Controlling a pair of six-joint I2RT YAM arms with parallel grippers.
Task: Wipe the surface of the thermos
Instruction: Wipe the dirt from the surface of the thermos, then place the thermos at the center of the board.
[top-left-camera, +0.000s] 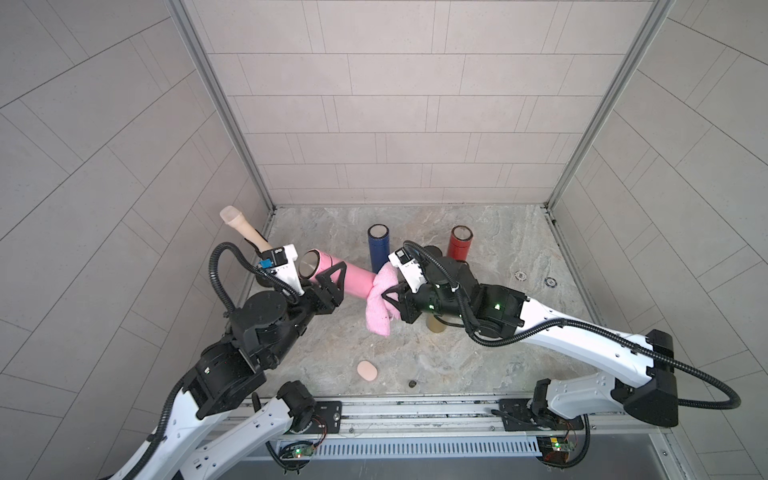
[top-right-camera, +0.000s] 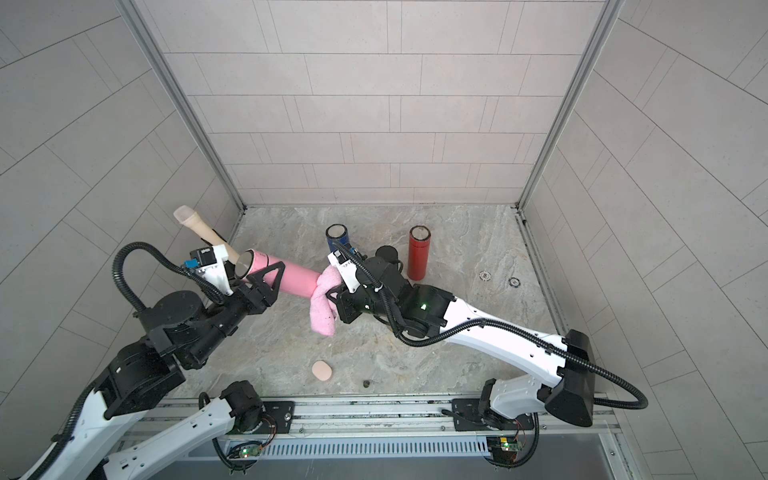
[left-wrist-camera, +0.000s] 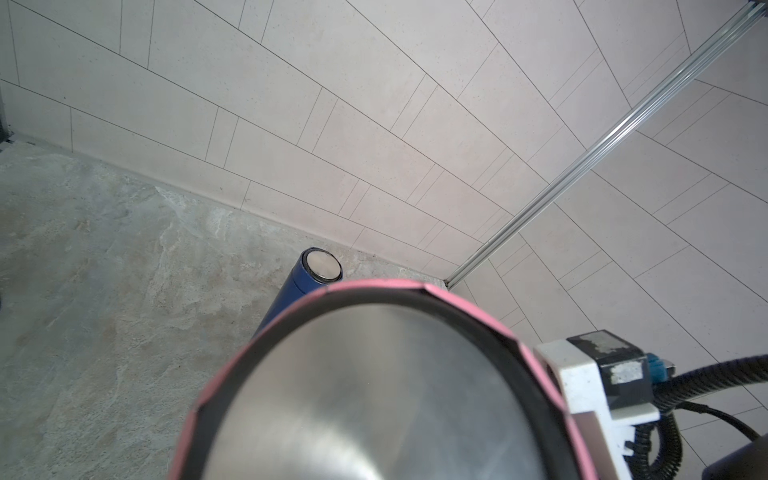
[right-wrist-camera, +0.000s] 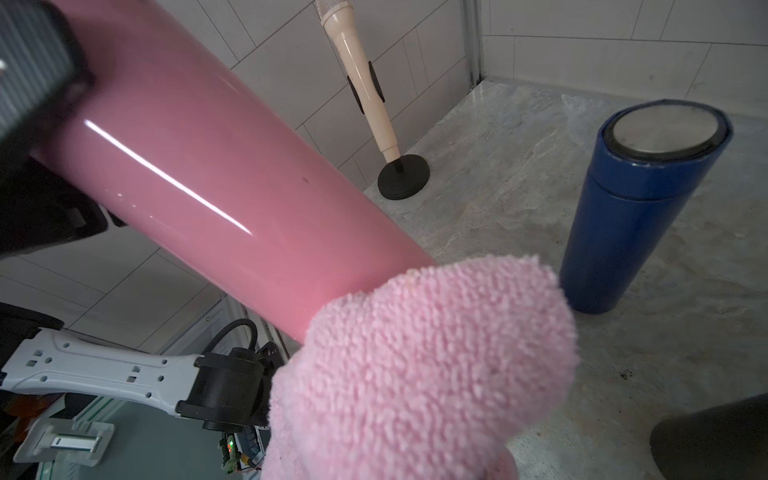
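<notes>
While the left gripper (top-left-camera: 330, 277) clamps the glossy, rigid, likely slippery thermos (top-left-camera: 357, 281) near its lid (top-left-camera: 308, 266), the right gripper (top-left-camera: 392, 296) pinches a soft cloth (top-left-camera: 377, 309) at its base end.

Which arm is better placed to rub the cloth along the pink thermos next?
Right, probably: the right gripper is shut on the cloth, pressed against one end of the pink thermos; the left gripper is occupied holding the thermos up near its other end.
</notes>
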